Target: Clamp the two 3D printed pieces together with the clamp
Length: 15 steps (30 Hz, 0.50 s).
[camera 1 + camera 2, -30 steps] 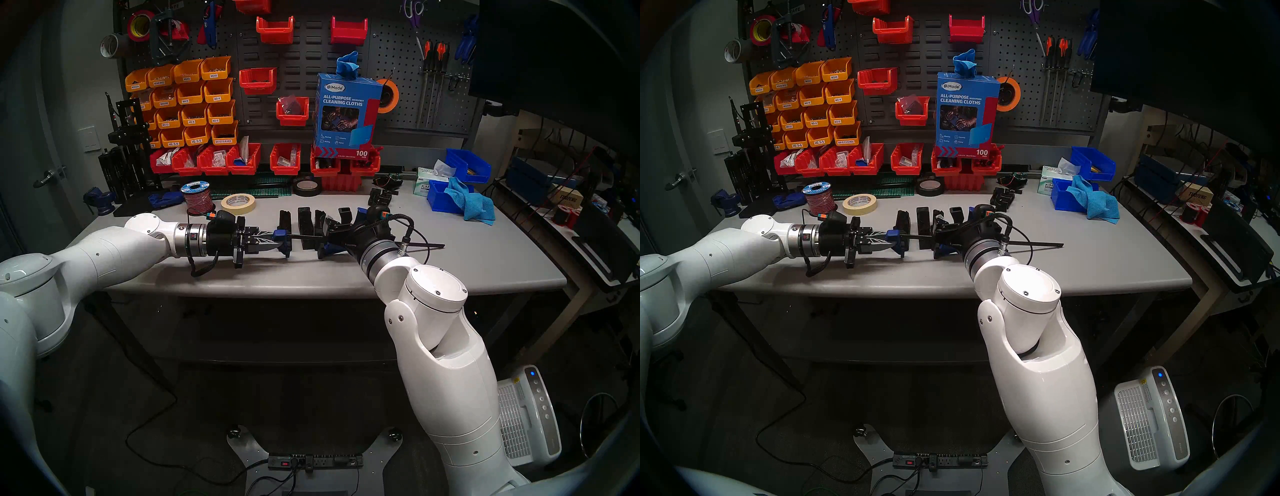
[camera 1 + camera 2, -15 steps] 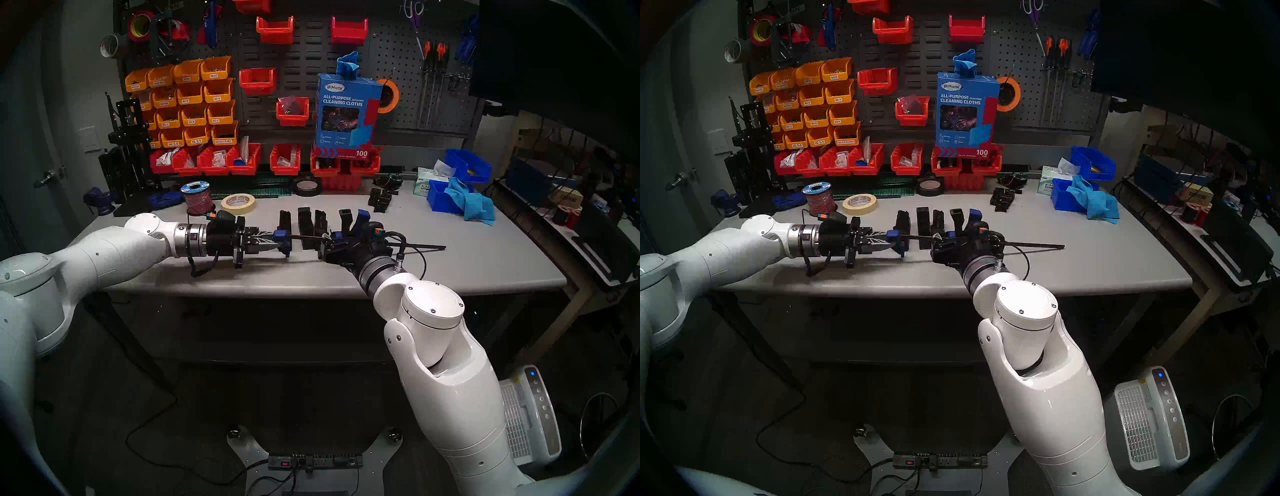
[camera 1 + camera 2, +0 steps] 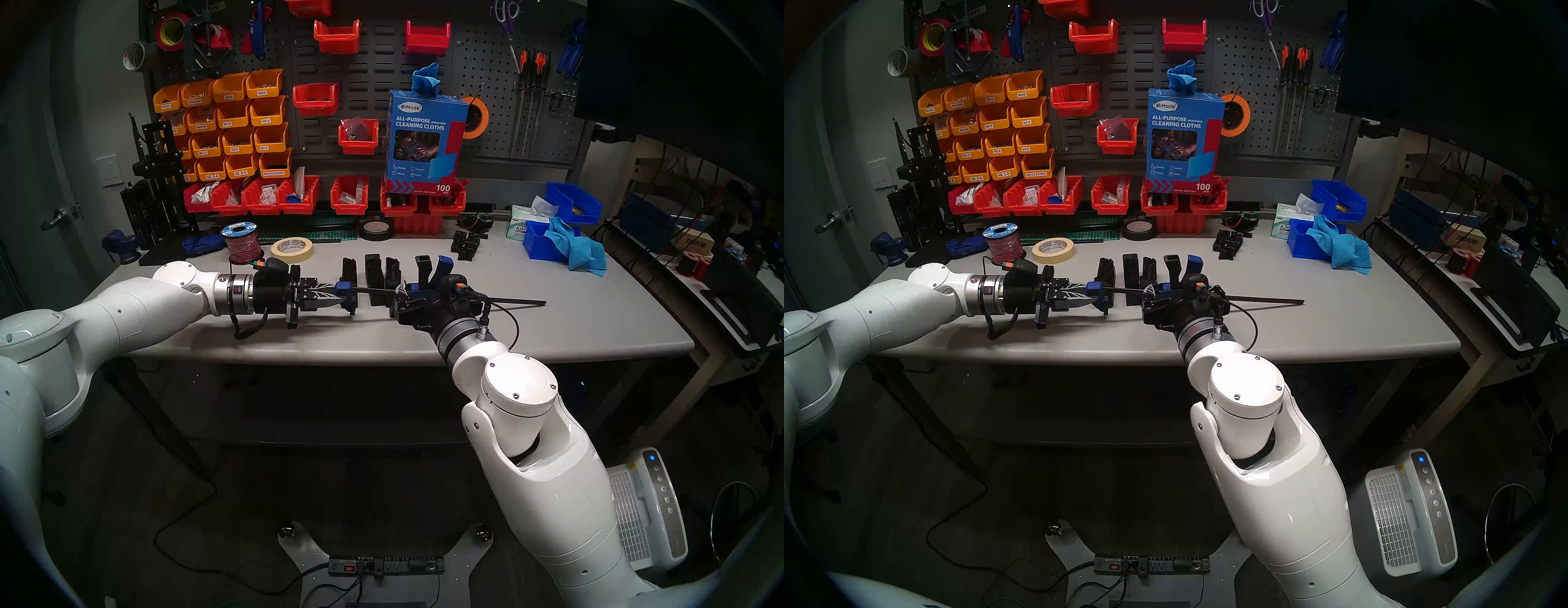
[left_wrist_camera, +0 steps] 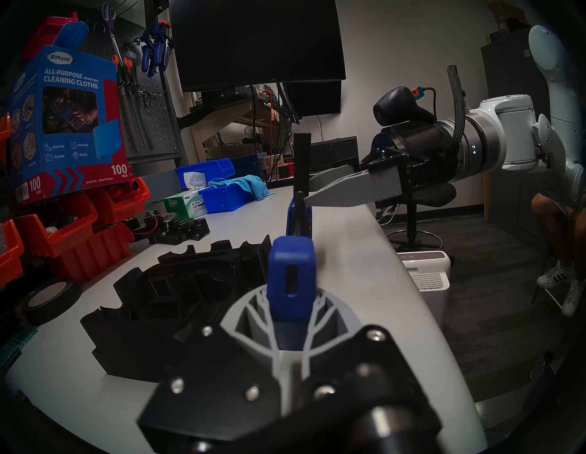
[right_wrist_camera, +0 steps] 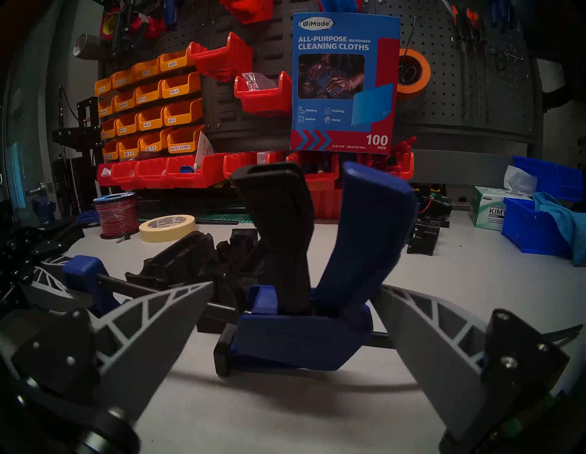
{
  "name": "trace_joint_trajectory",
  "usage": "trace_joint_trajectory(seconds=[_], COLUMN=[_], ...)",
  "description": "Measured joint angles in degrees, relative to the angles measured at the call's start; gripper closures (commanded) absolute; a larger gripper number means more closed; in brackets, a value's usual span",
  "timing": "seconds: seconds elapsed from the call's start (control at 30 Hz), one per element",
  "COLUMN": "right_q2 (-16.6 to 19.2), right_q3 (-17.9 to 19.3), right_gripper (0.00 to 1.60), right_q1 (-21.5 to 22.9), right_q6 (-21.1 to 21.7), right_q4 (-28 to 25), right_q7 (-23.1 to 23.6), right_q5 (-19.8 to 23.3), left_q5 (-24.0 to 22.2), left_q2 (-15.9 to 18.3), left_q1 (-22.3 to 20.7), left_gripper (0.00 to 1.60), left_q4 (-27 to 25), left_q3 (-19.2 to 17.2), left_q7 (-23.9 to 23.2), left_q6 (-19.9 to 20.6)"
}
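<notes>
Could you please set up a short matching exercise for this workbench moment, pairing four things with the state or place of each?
Things:
1. left gripper
2. right gripper
3. masking tape roll
4. light blue cloth

States or places:
A. draped over the edge of a blue bin
B. shut on the blue end of the clamp
C. lying flat on the table beside a spool of red wire
D. open, one finger on each side of the clamp's trigger handle

Pairs: 1-B, 2-D, 3-C, 4-A

Glossy white arms, silver wrist rings, black braided cables
</notes>
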Motion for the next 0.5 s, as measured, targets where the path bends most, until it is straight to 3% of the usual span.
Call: trace_joint_trajectory(seconds=[0.5], right_q2=[-0.16], right_q3=[-0.71], right_gripper=[0.0], right_q1=[1.31], right_q6=[-2.72], right_q4=[1.92], right_q7=[-0.71], right_q5=[-1.0], left_q5=[-0.21], left_q2=[-0.02], left_q1=[-0.18], left_gripper=[1.6], left_q4=[-0.09], left_q3=[0.39], left_q7=[0.11], left_q6=[-0.09])
